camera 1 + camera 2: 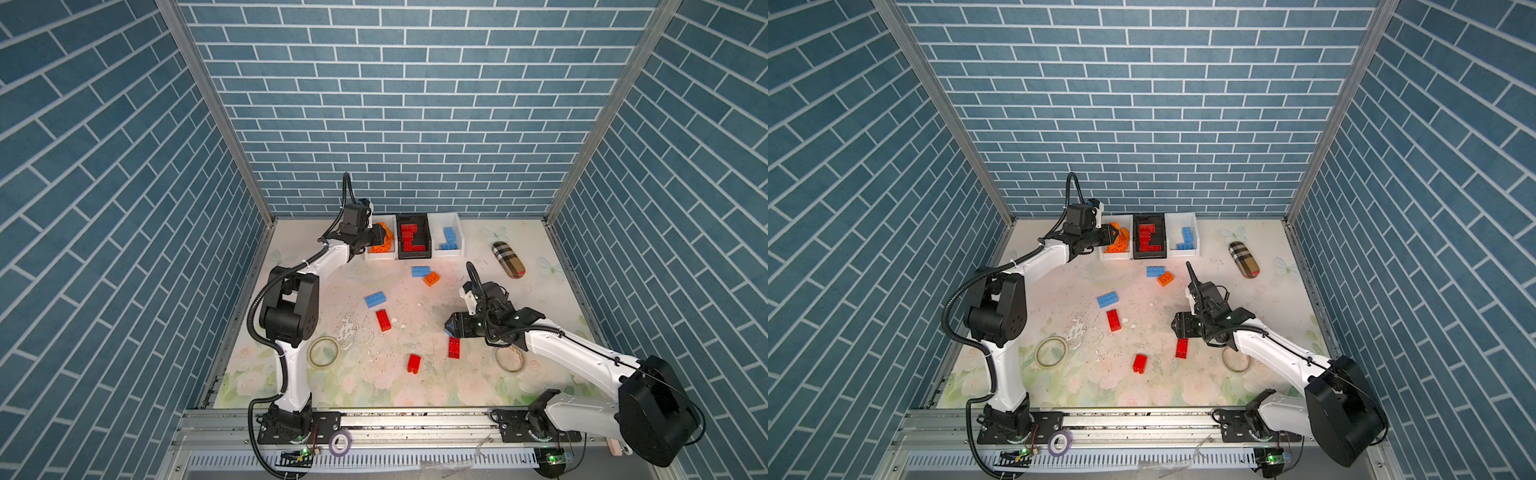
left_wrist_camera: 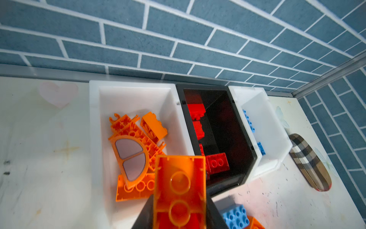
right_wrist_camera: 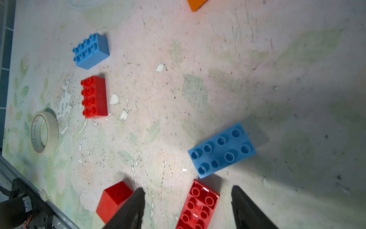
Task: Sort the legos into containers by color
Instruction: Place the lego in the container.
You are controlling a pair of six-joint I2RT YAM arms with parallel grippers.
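Three containers stand in a row at the back: a white bin (image 1: pixel 380 257) of orange legos with an arched window piece (image 2: pixel 130 156), a black bin (image 1: pixel 412 253) of red ones, and a white bin (image 1: pixel 449 252) of blue ones. My left gripper (image 1: pixel 384 237) is shut on an orange brick (image 2: pixel 179 190), underside up, above the orange bin's front. My right gripper (image 3: pixel 188 188) hangs open low over a red brick (image 3: pixel 198 206), with a blue brick (image 3: pixel 221 149) just beyond it. Loose on the mat lie blue (image 1: pixel 375 299), red (image 1: pixel 383 320), blue (image 1: pixel 421 271), orange (image 1: pixel 432 278) and small red (image 1: pixel 414 363) bricks.
A tan plaid case (image 1: pixel 508 259) lies at the back right beside the blue bin. Clear tape rolls (image 1: pixel 510 359) sit near the left arm (image 1: pixel 323 352) and under the right arm. A purple tape roll (image 1: pixel 340 442) rests on the front rail.
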